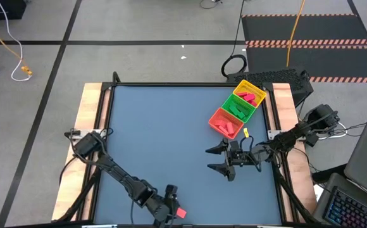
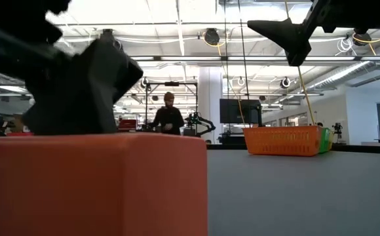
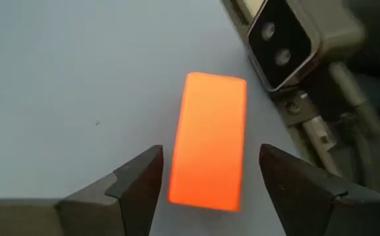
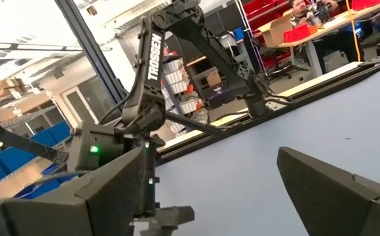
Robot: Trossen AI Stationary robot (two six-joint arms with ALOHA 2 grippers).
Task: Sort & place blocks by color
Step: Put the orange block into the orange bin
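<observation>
The left pincer [image 3: 206,187] hangs low over the near edge of the table [image 1: 171,126], its fingers apart; a red block [image 3: 208,141] lies flat on the table between the fingertips, reaching ahead of them, untouched by either; the right pincer [image 1: 224,159] waits with fingers spread, well apart from that block.

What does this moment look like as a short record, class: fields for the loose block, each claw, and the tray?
loose block: one red block flat on the table near the front edge
left claw: left claw open, fingers either side of the red block, not gripping
right claw: right claw open, empty, above the table near the tray
tray: three-part tray at the far right, red and green blocks inside
</observation>
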